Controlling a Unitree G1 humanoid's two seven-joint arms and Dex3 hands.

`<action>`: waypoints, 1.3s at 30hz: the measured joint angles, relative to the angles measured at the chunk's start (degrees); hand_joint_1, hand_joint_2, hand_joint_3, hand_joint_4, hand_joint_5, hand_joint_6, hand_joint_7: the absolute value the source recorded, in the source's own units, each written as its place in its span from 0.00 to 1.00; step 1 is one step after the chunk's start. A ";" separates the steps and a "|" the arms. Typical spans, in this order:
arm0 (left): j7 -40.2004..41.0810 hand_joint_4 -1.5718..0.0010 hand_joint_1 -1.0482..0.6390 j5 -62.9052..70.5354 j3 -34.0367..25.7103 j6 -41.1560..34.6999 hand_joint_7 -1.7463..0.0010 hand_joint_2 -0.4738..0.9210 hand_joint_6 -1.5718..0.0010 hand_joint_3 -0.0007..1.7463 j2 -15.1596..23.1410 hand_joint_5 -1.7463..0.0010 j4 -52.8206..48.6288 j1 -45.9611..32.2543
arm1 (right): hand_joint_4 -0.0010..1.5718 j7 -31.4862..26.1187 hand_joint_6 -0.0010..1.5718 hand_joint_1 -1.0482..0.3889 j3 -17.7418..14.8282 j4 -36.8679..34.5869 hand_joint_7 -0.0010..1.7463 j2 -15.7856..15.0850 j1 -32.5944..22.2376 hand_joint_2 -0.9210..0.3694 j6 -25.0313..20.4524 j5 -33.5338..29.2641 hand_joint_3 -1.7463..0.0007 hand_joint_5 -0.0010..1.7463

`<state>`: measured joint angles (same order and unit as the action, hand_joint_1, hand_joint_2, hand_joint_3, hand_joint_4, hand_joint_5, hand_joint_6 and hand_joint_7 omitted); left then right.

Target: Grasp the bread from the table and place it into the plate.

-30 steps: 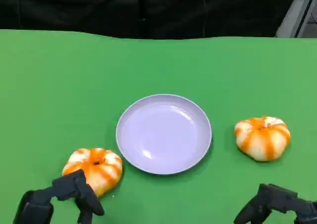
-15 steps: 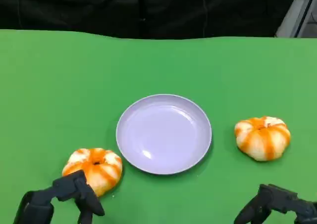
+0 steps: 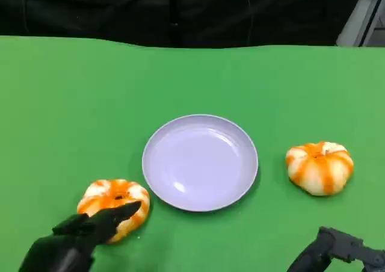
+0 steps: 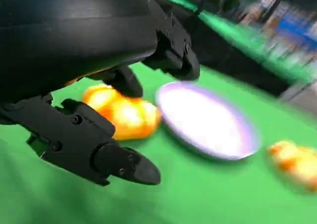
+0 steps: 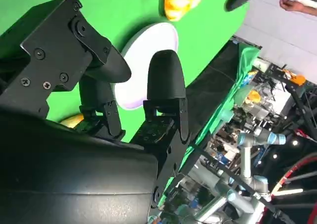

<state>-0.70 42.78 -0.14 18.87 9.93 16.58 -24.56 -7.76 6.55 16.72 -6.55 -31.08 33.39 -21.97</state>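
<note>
Left hand [image 3: 78, 236] fingers spread, holding nothing, tips over the left bread [image 3: 114, 200]. Plate [image 3: 200, 162] at its 2 o'clock; second bread [image 3: 319, 167] at plate's 3 o'clock. Right hand [image 3: 337, 254] loosely open, holding nothing.

You have open green table [image 3: 72, 103] from 9 through 3 o'clock beyond the plate [image 3: 200, 162]. Bread [image 3: 114, 207] sits at its 8 o'clock, another bread [image 3: 319, 166] at 3.

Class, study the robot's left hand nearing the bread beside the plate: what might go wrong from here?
1. The left hand reaches the left bread from the near side, open; it may nudge the bread instead of gripping it.
2. That bread lies close to the plate; a push might shove it against the rim.
</note>
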 measured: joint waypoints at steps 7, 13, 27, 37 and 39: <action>-0.79 0.86 0.24 9.14 4.25 -10.83 1.00 0.99 0.90 0.00 -0.28 0.93 3.14 3.35 | 0.50 -0.40 0.53 0.76 0.38 -1.57 0.70 0.33 1.51 0.50 0.23 -0.15 0.17 0.86; -2.42 0.86 0.22 12.36 7.13 -16.28 1.00 0.99 0.90 0.00 0.73 0.93 3.27 8.16 | 0.51 -0.57 0.53 0.76 0.60 -2.89 0.70 0.45 3.39 0.51 0.45 -0.58 0.16 0.86; -12.58 0.80 0.23 20.82 13.82 -29.10 0.98 0.99 0.85 0.02 3.19 0.90 1.88 15.25 | 0.52 -0.60 0.54 0.77 0.52 -5.25 0.69 0.10 5.81 0.52 2.05 -0.81 0.14 0.85; -11.20 0.67 0.35 23.16 18.66 -33.14 0.95 1.00 0.67 0.05 3.25 0.89 -13.29 23.54 | 0.50 -0.46 0.53 0.75 0.80 -4.15 0.68 0.30 3.73 0.50 2.38 -0.91 0.17 0.87; -9.66 0.60 0.40 22.31 19.00 -33.71 0.93 1.00 0.60 0.07 2.91 0.87 -17.36 26.01 | 0.50 -0.46 0.53 0.76 0.80 -3.81 0.68 0.37 3.26 0.50 2.20 -0.97 0.17 0.86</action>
<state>-10.36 65.09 18.87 -14.84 12.84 -0.78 1.45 -8.22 7.35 12.91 -6.18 -27.82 35.60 -22.94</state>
